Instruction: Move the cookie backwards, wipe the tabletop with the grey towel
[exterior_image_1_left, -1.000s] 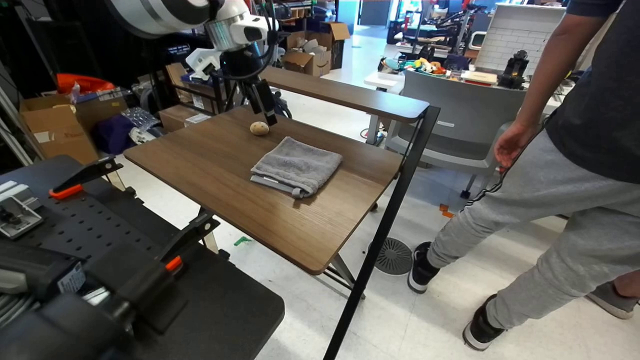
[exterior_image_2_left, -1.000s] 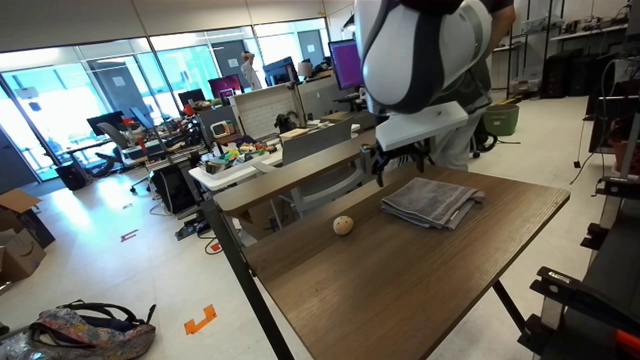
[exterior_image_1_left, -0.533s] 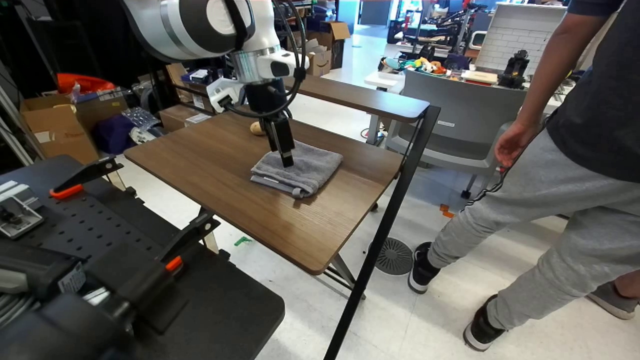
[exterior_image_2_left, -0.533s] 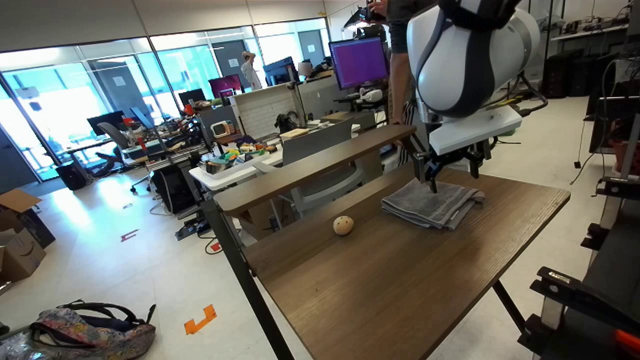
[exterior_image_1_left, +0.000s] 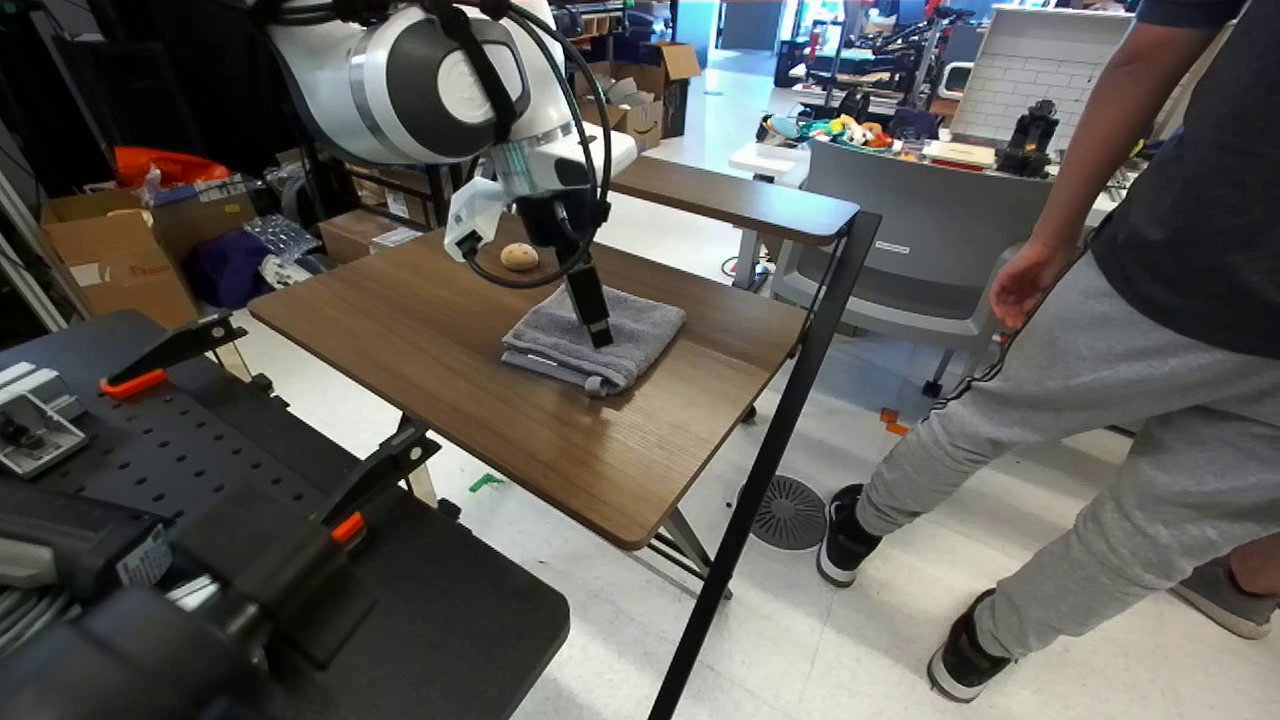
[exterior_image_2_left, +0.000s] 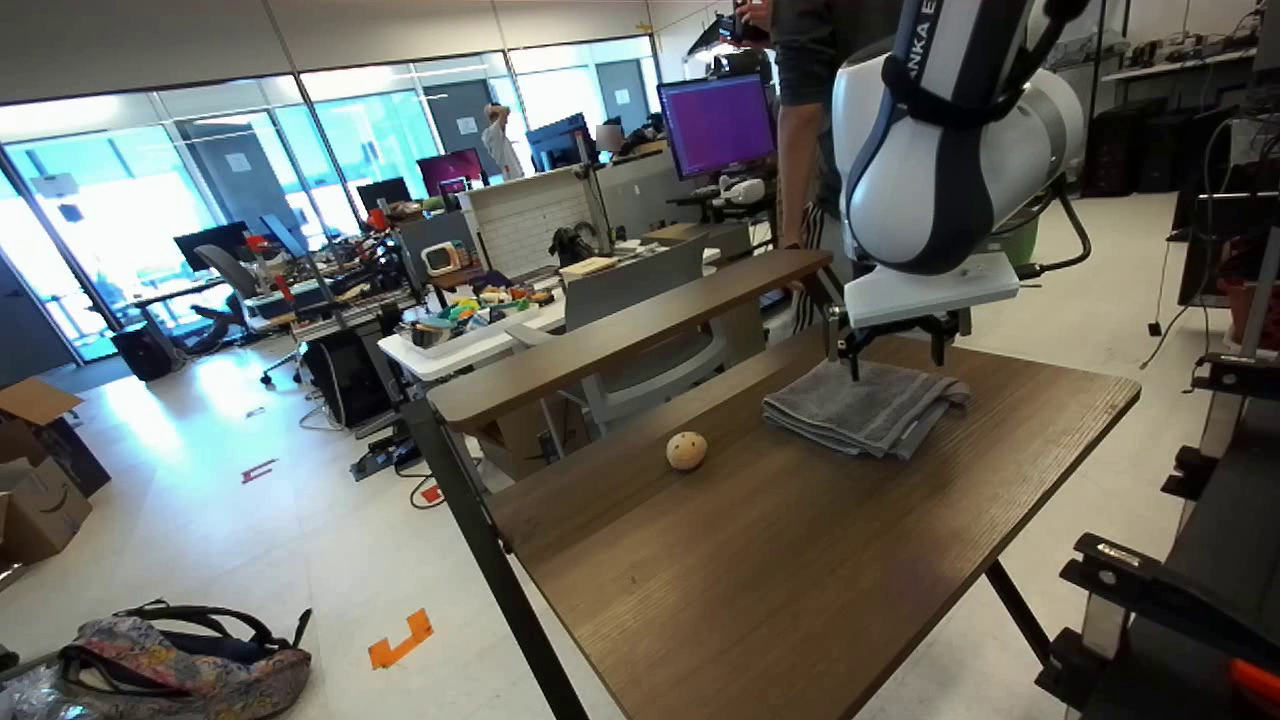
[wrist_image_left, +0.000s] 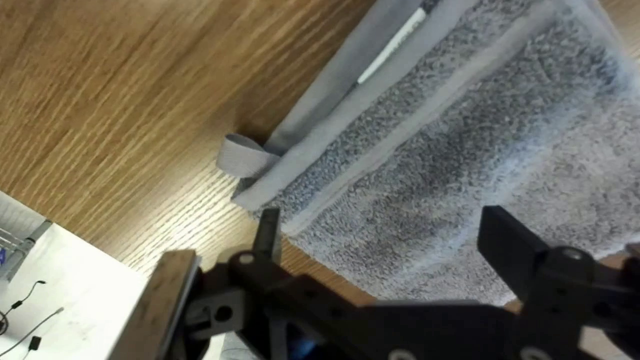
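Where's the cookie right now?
In an exterior view, the cookie sits on the brown tabletop, left of the folded grey towel in the picture, not touching it.

Windows (exterior_image_2_left: 345, 140) glow very bright at upper left in an exterior view, and the floor (exterior_image_2_left: 175, 440) shines. In the wrist view, the table (wrist_image_left: 130, 125) shines at lower left. A black thing (exterior_image_1_left: 130, 650), bottom left in an exterior view, looks blurry.

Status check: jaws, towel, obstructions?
Jaws open over grey towel, contact unclear. Towel folded on tabletop. Cookie apart from towel. Nothing visible between jaws and towel.
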